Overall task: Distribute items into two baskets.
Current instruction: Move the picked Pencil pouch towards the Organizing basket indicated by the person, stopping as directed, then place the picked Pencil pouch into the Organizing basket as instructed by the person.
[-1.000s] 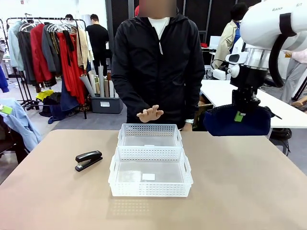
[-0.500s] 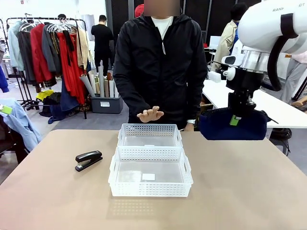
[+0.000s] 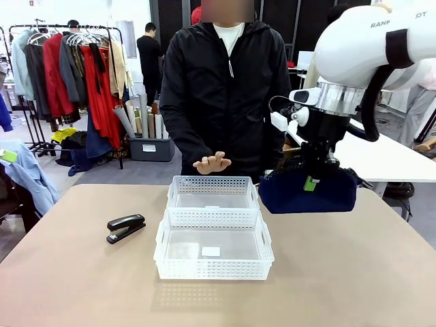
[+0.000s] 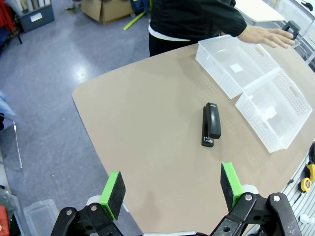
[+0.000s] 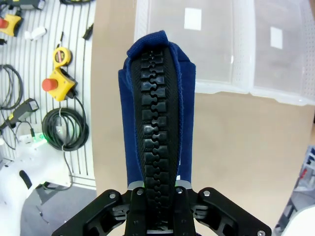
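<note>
Front view: soft navy pouch [image 3: 286, 195]

Table [image 3: 340, 272] holds stapler [image 3: 125, 227], near basket [image 3: 213, 269] and far basket [image 3: 212, 183], seemingly touching.

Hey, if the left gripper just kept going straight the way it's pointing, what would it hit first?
Most likely bare tabletop, beside the black stapler. The left gripper, open, angles down at it from above. Depth is unclear, so it might graze the stapler.
</note>
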